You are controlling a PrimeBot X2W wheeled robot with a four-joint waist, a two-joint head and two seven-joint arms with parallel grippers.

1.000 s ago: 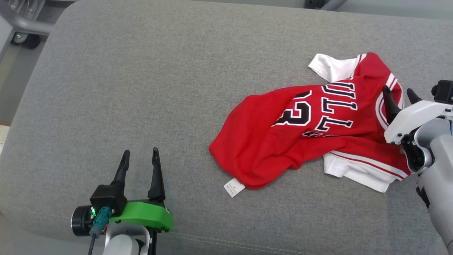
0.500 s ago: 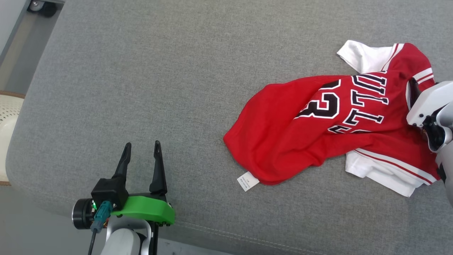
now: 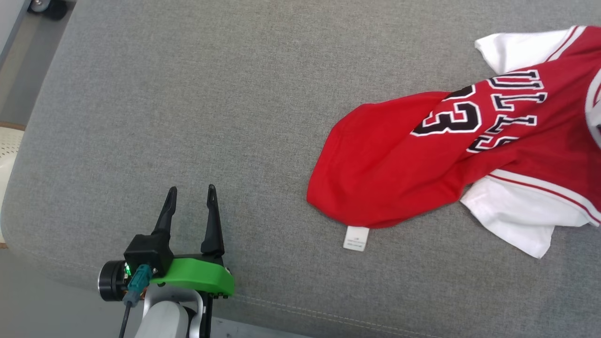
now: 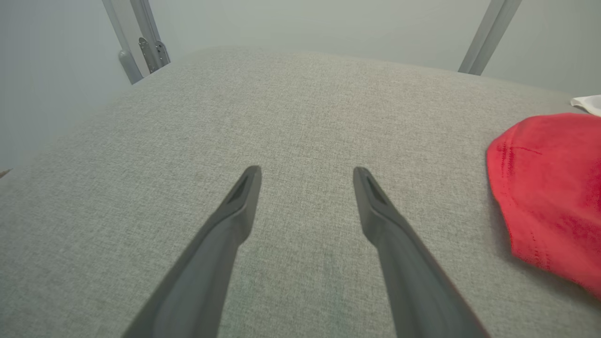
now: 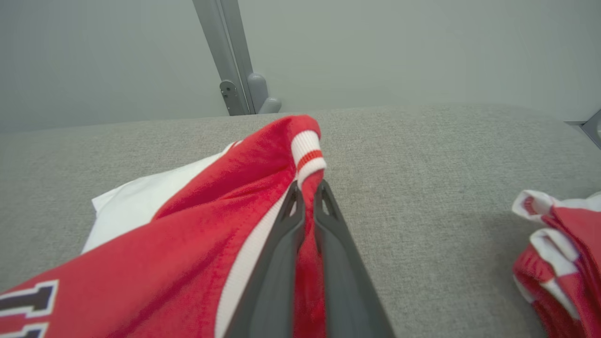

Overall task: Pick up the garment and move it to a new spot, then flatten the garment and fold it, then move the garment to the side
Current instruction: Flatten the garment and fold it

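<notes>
Plainly legible on the red garment [image 3: 399,164] is a black, white-edged "3", and beside it runs one row of block letters in the same style. The row reads "ULLS", the start of the word lost in a fold. A small white label [image 3: 355,238] sticks out from the hem onto the grey cushion [image 3: 188,94], and its print is too fine to make out.

The garment lies crumpled on the right part of the cushion, with white sleeves showing above and below the red. Its right portion runs out of the head view.

In the right wrist view the right gripper [image 5: 307,192] is pinched closed on the garment's [image 5: 211,211] red-and-white ribbed trim, which bunches up above the fingertips. More red and white fabric [image 5: 554,244] sits at that view's right edge; whether it is the same piece cannot be told.

The left gripper [image 3: 190,190] hangs over the cushion's near left part with its fingers spread wide and nothing between them, well apart from the garment. Its own view shows the gripper [image 4: 307,173] and the red hem [image 4: 549,197] off to the right.
</notes>
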